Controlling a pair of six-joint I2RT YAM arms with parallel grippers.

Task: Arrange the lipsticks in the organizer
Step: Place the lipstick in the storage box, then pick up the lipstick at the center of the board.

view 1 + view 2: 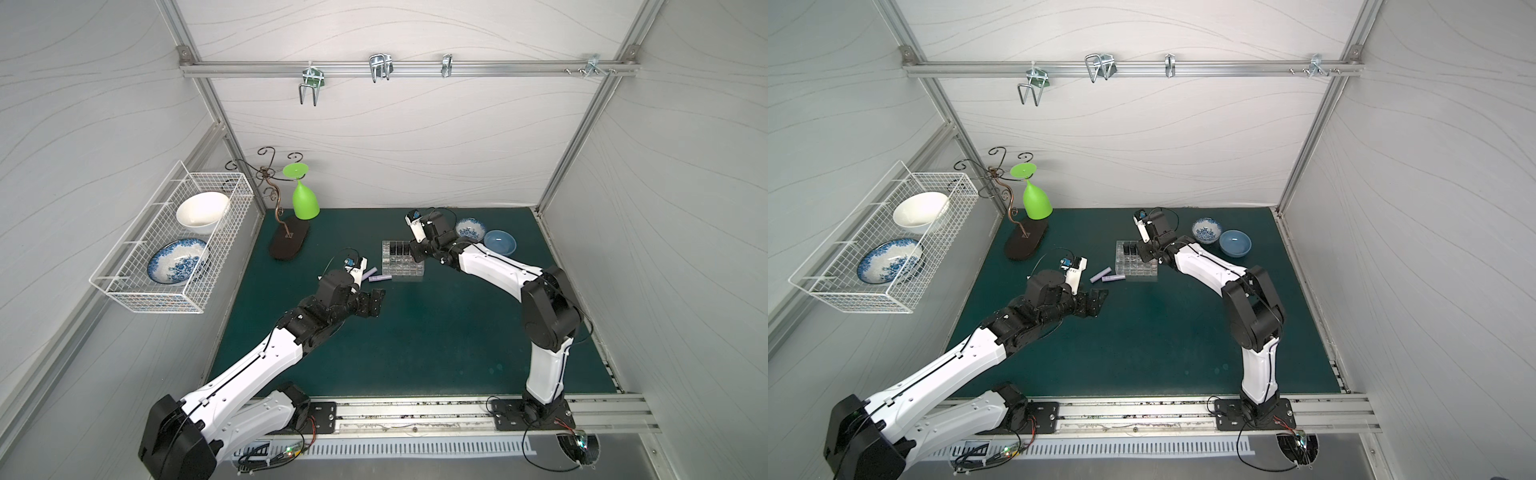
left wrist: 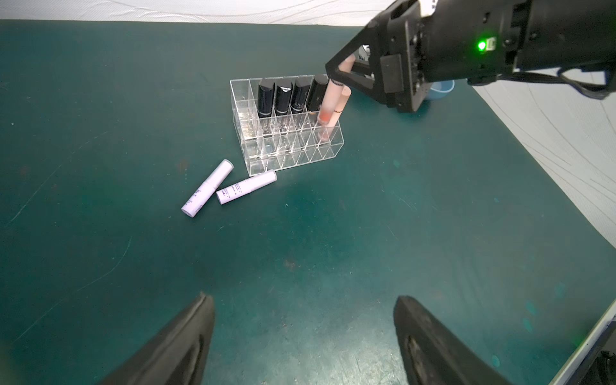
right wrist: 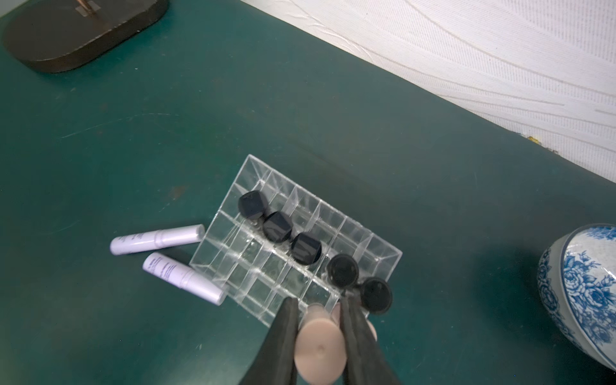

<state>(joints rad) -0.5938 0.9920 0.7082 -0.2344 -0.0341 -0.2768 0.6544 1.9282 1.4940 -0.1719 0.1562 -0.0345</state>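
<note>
The clear organizer (image 1: 411, 272) (image 2: 290, 156) (image 3: 230, 230) stands mid-mat. Several black lipsticks (image 2: 265, 98) (image 3: 277, 226) stand in one of its rows. My right gripper (image 3: 318, 301) (image 2: 336, 71) is shut on a pale pink lipstick (image 3: 320, 350) (image 2: 328, 106), tilted, its lower end inside a cell at the organizer's end. A second pink tube (image 2: 341, 105) leans right beside it. Two lilac lipsticks (image 2: 207, 188) (image 2: 246, 186) (image 3: 156, 239) (image 3: 183, 281) lie on the mat by the organizer's side. My left gripper (image 2: 305, 298) (image 1: 376, 301) hangs open over bare mat, short of the lilac tubes.
A blue-patterned bowl (image 1: 469, 229) and a plain blue bowl (image 1: 500, 242) sit behind the right arm. A dark-based stand (image 1: 289, 245) holding a green glass (image 1: 305, 201) is at the back left. A white wire basket (image 1: 232, 216) with two bowls hangs on the left wall.
</note>
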